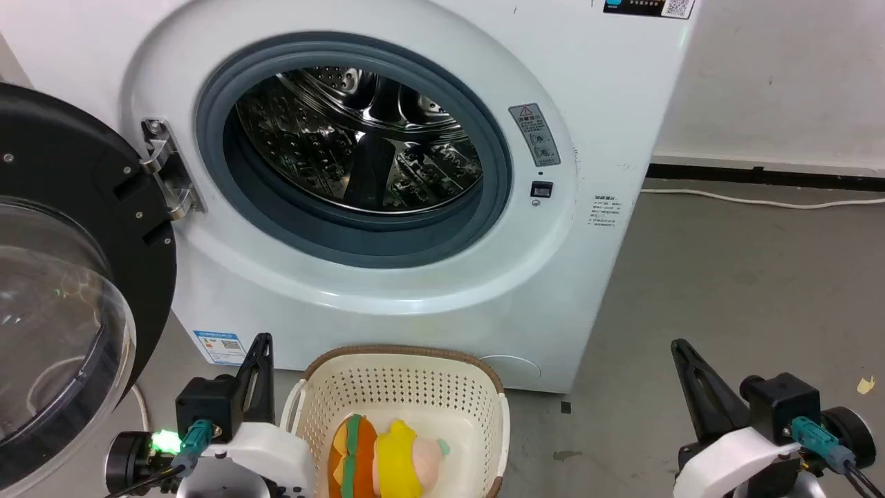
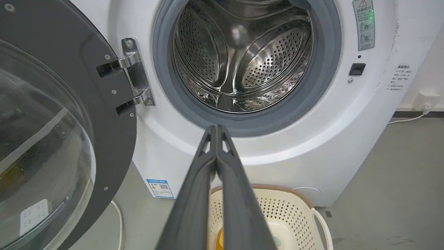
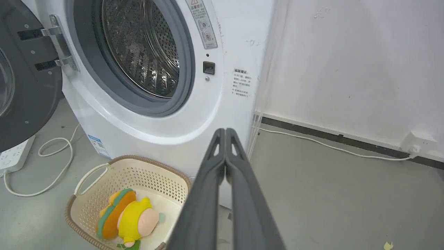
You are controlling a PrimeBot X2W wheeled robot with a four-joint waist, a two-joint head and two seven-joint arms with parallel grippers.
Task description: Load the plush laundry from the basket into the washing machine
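floor (image 3: 347,201): grey | wall (image 3: 347,52): white, scuffed | cable (image 3: 329,147): along baseboard (image 3: 312,130) | basket (image 1: 408,380): on floor

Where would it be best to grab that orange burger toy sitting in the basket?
Probably its upper edge, coming straight down. The burger plush stands on edge in the basket, stripes upright, so its narrow thickness faces up for a pinch. The doll presses against one flat side and the basket walls block any sideways approach. The shut left gripper is nearer.
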